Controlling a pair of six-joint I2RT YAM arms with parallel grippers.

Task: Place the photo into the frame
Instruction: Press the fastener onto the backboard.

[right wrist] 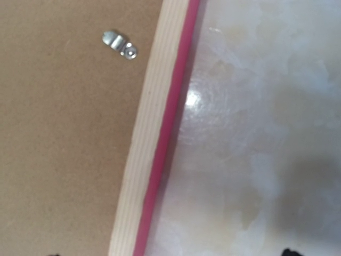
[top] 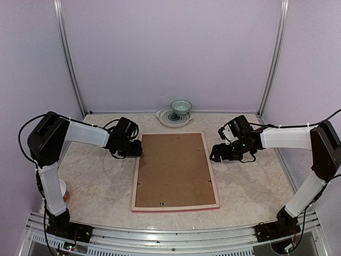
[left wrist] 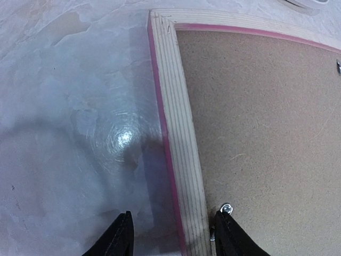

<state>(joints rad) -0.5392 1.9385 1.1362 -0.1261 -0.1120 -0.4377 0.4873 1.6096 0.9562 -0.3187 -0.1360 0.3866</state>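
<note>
The frame (top: 135, 181) lies face down in the middle of the table, pale wood up and a pink edge showing. A brown hardboard backing (top: 173, 170) fills it, so the photo is hidden. My left gripper (top: 137, 148) is low at the left rail near the far corner. In the left wrist view the rail (left wrist: 178, 133) runs between the open left gripper (left wrist: 173, 237); one finger is over the table and the other is by a metal clip (left wrist: 226, 208) on the backing (left wrist: 261, 122). My right gripper (top: 216, 152) is open wide over the right rail (right wrist: 154, 144).
A green bowl (top: 181, 108) sits on a patterned plate (top: 166, 118) at the back of the table, just beyond the frame. A white and orange object (top: 64, 190) stands by the left arm's base. A small metal clip (right wrist: 120, 45) lies on the backing (right wrist: 64, 133) near the right rail.
</note>
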